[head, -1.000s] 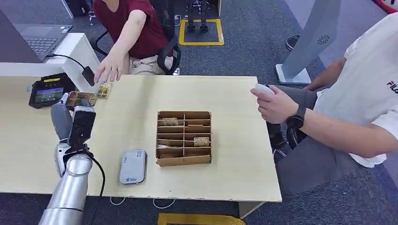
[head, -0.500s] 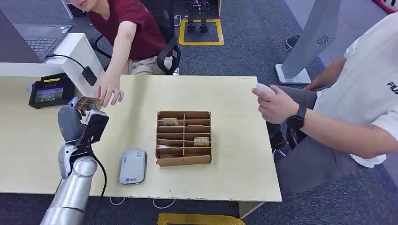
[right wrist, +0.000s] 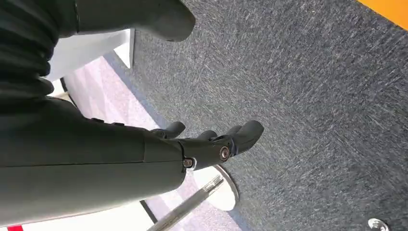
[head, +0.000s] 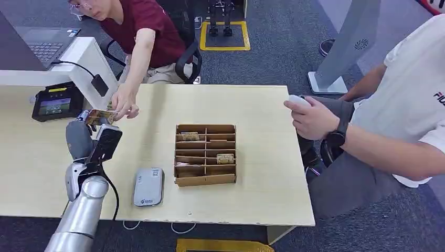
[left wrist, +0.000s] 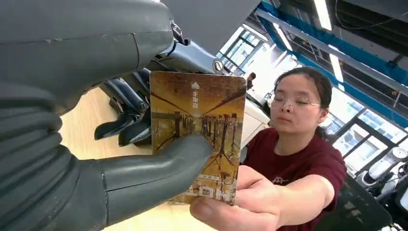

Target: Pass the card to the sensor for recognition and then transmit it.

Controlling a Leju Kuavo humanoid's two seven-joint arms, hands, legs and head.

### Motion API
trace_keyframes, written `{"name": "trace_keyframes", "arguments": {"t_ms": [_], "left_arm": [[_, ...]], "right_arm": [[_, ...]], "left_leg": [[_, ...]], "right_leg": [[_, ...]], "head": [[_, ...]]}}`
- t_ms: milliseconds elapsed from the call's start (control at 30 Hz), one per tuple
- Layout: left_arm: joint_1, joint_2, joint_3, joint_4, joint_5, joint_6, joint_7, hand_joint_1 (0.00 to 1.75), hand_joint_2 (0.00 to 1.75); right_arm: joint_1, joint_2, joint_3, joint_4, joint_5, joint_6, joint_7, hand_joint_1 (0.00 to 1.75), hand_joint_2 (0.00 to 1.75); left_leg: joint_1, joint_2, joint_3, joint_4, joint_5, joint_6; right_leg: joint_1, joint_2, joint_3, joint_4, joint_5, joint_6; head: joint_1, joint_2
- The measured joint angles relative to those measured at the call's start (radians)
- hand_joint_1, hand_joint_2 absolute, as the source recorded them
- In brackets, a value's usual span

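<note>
Left hand pinches the card near the table's left edge. A person's hand also grips it. Right hand hangs slack, holding nothing.

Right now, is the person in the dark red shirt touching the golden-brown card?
Yes: the person's hand pinches the golden-brown card that the left hand holds.

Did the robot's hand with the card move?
Yes. The left hand carried the card away from the card reader, toward the person's hand.

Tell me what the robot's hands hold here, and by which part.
The left hand pinches a golden-brown picture card across its face; a person's hand grips the far end. The right hand holds nothing.
</note>
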Motion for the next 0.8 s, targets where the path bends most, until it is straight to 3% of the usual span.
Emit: {"name": "trace_keyframes", "arguments": {"t_ms": [800], "left_arm": [[-0.001, 0.029, -0.042, 0.007, -0.024, -0.098, 0.036, 0.00, 1.75]], "right_arm": [[-0.002, -0.008, 0.009, 0.000, 0.002, 0.003, 0.002, 0.00, 1.75]], "left_leg": [[0.000, 0.000, 0.000, 0.000, 0.000, 0.000]], "right_leg": [[0.000, 0.000, 0.000, 0.000, 0.000, 0.000]], "head": [[0.000, 0.000]]}}
